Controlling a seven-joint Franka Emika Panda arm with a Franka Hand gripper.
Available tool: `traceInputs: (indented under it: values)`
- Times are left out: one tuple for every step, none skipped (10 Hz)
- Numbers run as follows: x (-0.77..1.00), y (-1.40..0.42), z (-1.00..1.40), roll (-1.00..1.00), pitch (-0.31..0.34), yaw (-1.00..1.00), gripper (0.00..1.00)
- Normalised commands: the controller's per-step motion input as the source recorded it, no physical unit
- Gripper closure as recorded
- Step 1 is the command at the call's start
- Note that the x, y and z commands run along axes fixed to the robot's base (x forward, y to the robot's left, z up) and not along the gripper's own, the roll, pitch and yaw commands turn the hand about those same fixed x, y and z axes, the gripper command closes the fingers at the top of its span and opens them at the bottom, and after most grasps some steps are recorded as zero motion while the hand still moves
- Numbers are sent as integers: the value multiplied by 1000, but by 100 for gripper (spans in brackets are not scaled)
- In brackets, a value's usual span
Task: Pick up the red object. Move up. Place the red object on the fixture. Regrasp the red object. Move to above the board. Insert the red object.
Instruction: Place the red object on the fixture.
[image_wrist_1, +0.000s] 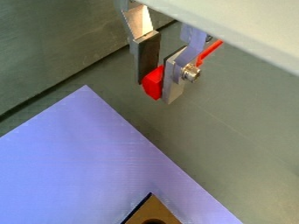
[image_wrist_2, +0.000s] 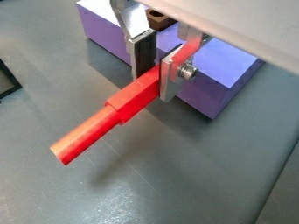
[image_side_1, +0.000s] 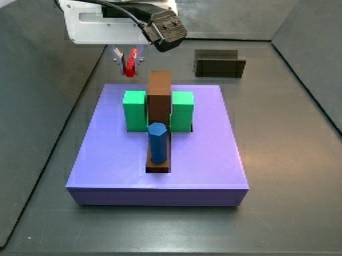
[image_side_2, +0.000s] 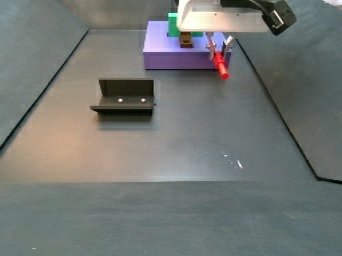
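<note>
Gripper (image_wrist_2: 156, 63) clamps the red object (image_wrist_2: 107, 121) between its two silver plate fingers (image_wrist_2: 176, 70), jaws narrow, pads pressed on the stick near one end. In a wrist view the long free part of the red stick juts out from the fingers over the grey floor (image_wrist_2: 211, 175), clear of it, with a shadow underneath. In a wrist view only a short red stub (image_wrist_1: 152, 83) shows at the fingers (image_wrist_1: 177, 74), plus a thin red sliver behind them.

Landmark is the board (image_side_1: 160, 150), the lavender slab. In a side view the gripper (image_side_1: 130, 62) hangs off the board's far edge, above the floor, not over the slab itself; the red object (image_side_1: 130, 65) is a small red bit under the white wrist housing. In a side view the gripper (image_side_2: 218, 50) sits just beside the board (image_side_2: 163, 50), and the red object (image_side_2: 219, 63) juts out about level from it, free end toward the camera, well above the floor beside the slab. It does not touch the floor.

On the board: two green blocks (image_side_1: 135, 110) flanking a brown bar (image_side_1: 160, 100) that runs along the slab's middle, and a blue peg (image_side_1: 158, 142) standing upright on the bar's near end.

The fixture (image_side_1: 219, 64), the dark open holder, stands on the floor beyond the board's far edge, well apart from the gripper. In a side view the fixture (image_side_2: 123, 96) is well away from the board, empty, open side up.
</note>
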Motion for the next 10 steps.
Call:
traceInputs:
  values:
    - [123,431,149,-849,0,-189,100]
    - [283,286,234,-1000,-229,-106,100]
    - [283,274,220,-1000,-231,-111,100]
    - [294,263,226,-1000,-240,-126,100]
    - [583,189,386,-1000,-43,-143,100]
    - [669,146,391,-1000,0,-111,100]
    - [649,183,400,-1000,0,-74,100]
    - [689,189,431,-963,97,-9,100]
    - [749,174,397,-829,251,0,100]
    - [614,183,500,-660,423,29,100]
